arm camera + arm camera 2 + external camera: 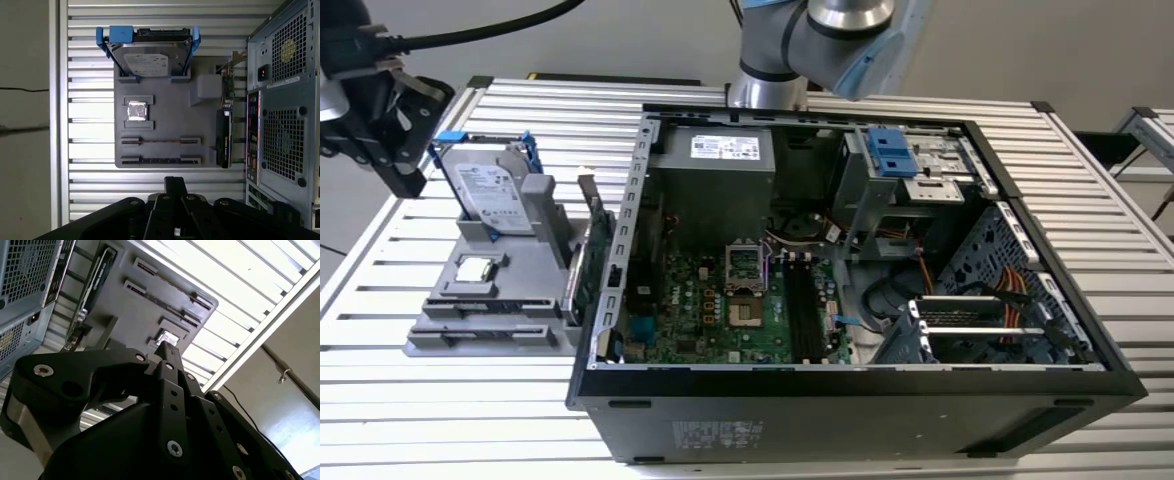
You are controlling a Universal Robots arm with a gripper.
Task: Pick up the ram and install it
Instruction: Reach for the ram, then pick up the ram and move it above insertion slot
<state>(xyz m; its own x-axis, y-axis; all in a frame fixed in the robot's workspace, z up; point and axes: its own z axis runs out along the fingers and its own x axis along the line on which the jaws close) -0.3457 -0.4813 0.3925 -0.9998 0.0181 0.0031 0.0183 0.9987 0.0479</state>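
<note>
Ok, claw (404, 178) is closed right up with nothing in it, hanging above the grey fixture tray (167, 112). The ram (160, 141) stands on edge in a holder row of that tray, below the claw, well apart from it, untouched. Same tray, also below the claw: processor chip (136, 111), hard drive (147, 60) in a blue caddy, and an upright expansion card (225, 140) along the tray edge nearest the open PC case (854, 410). The case sits just beside the tray, on the exterior view's right of the claw. The surface is a table (454, 400) of pale ribbed slats carrying both tray and case. Past its edge is bare grey floor (25, 150) with a dark cable on it. A second slatted table (1150, 130) and a plain grey wall (1067, 50) stand behind.
</note>
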